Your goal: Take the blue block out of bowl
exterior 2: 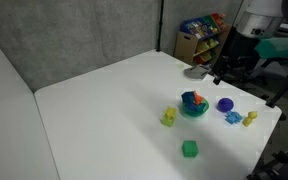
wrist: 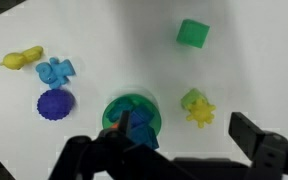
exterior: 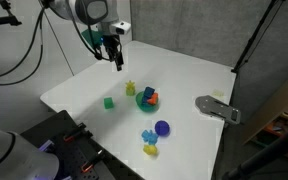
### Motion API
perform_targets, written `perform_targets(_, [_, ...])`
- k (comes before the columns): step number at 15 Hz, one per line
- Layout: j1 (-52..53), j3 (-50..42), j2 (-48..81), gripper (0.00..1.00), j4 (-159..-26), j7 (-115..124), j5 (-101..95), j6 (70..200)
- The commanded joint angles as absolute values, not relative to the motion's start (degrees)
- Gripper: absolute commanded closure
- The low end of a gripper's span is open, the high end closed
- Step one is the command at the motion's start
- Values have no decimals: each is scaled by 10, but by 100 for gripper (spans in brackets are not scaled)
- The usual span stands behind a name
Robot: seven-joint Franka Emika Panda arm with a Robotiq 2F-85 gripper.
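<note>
Hovering spread hand point(exterior: 116, 66), bowl point(wrist: 134, 101) holding blue block point(wrist: 144, 134), well inside table point(exterior: 184, 70) edges

Both exterior views look down on the white counter point(exterior: 79, 95) from some distance, from different sides. The wrist view looks straight down from nearer. All three share the bowl point(wrist: 112, 112).

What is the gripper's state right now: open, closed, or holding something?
Gripper: open, fingers spread apart in the wrist view, holding nothing.
</note>
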State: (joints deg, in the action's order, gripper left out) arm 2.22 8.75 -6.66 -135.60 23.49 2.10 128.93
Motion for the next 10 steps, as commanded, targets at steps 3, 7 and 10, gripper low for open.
perform_targets(3, [21,56,7,0,-1341,241,7,1316])
perform_targets(7, [29,48,8,0,-1352,234,16,1314])
perform_targets(10, [31,49,7,0,-1352,234,16,1314])
